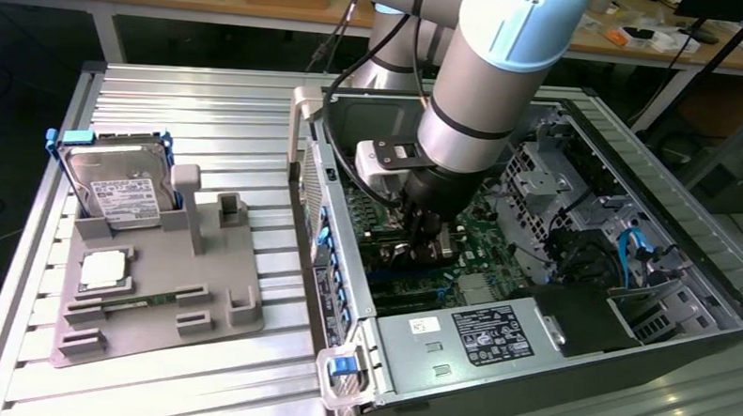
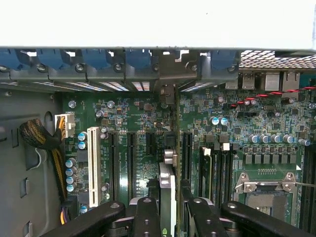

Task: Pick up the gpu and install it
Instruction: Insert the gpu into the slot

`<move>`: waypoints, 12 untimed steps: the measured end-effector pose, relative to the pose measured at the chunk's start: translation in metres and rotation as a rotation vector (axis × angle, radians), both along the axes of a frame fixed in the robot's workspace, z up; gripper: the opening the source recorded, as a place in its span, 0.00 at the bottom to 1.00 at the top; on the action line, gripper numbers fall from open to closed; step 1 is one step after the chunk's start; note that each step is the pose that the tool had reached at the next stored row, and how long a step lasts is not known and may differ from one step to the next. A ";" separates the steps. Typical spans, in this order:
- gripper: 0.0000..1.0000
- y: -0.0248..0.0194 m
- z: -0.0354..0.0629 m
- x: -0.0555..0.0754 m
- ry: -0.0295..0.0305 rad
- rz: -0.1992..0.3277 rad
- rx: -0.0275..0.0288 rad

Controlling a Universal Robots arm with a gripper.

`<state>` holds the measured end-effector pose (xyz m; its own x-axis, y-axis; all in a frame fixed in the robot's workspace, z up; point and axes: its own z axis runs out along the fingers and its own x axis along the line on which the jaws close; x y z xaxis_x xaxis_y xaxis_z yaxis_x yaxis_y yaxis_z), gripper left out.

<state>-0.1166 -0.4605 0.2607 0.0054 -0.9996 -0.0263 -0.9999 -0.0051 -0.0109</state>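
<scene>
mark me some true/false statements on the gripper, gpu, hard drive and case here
1. The gripper is down inside the computer case, over the motherboard. True.
2. The gpu lies on the grey holder. False: it is clamped edge-on between the gripper's fingers, above the motherboard's slots.
3. The hard drive stands in the grey holder, at the exterior view's left. True.
4. The case's side is closed. False: it is open and the motherboard is exposed.
</scene>
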 end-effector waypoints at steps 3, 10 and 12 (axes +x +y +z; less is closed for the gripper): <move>0.27 0.0000 0.0000 0.000 0.0000 0.000 0.0001; 0.27 0.0000 0.0014 0.000 -0.0001 0.000 0.0002; 0.27 0.0000 0.0027 0.000 -0.0001 0.000 0.0002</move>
